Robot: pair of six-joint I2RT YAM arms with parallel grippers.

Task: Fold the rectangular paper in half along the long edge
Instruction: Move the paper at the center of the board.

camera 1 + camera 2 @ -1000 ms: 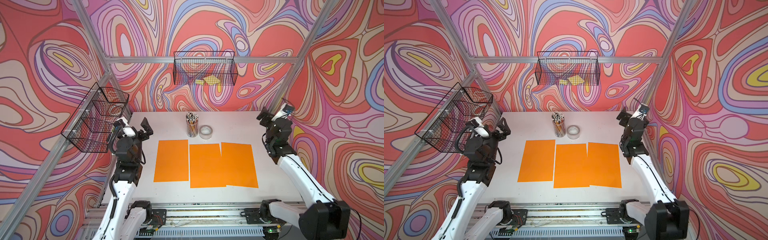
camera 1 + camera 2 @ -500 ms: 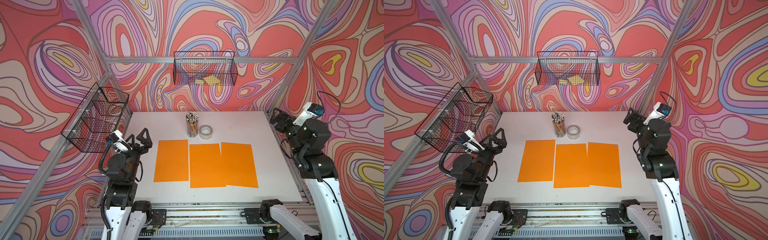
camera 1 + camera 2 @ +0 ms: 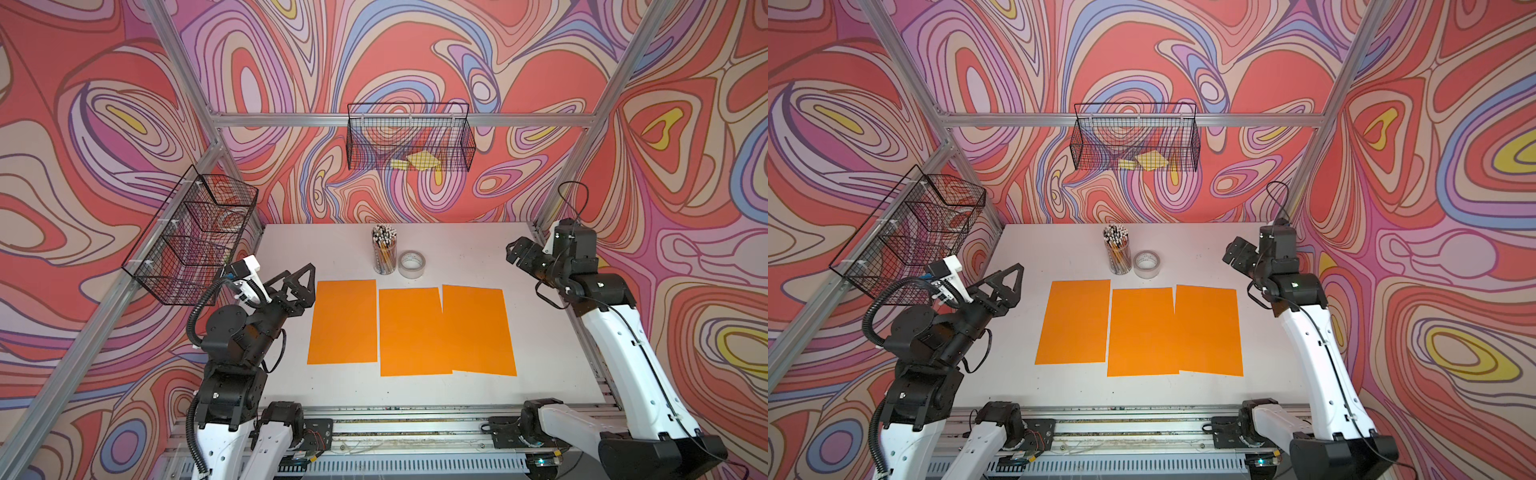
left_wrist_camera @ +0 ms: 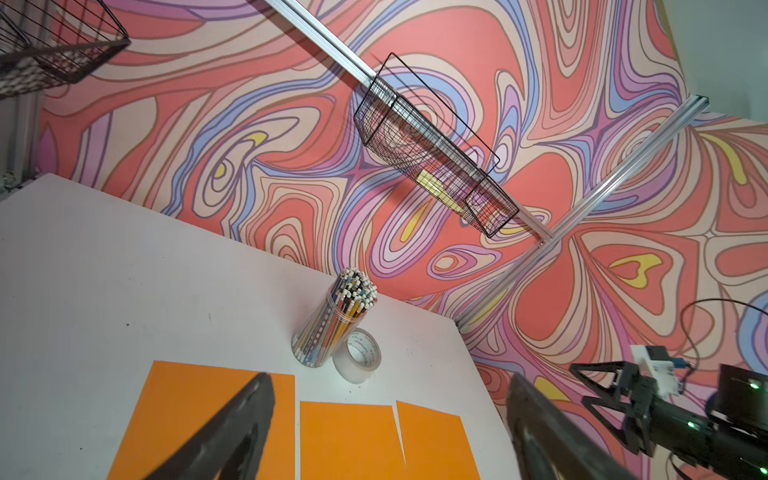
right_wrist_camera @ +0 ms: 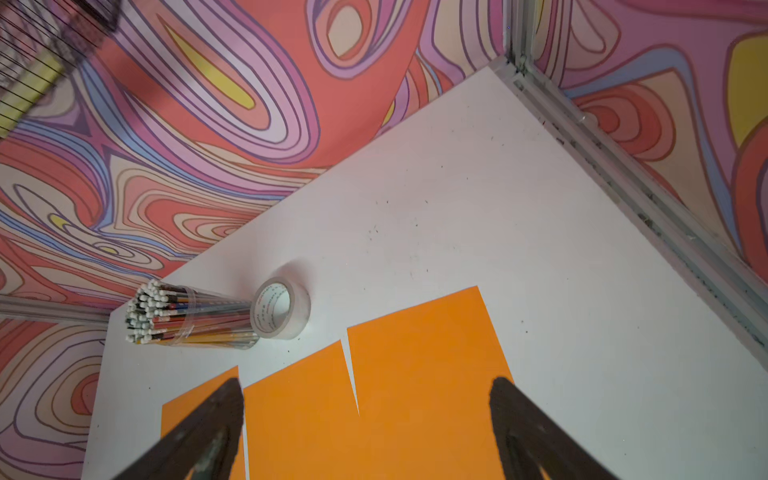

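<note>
"Both arms are already raised and shifting in mid-air. The left gripper is leaning in over the table, and the right gripper is reaching in too."

"Carrying anything?"

"No, both are gaping wide with nothing between the fingers. They're only lining up."

"And the paper?"

"It's lying flat mid-table, untouched. The left sheet is sitting apart, while the middle sheet and right sheet are overlapping. Further back, the pencil cup and tape roll are standing clear."
</note>
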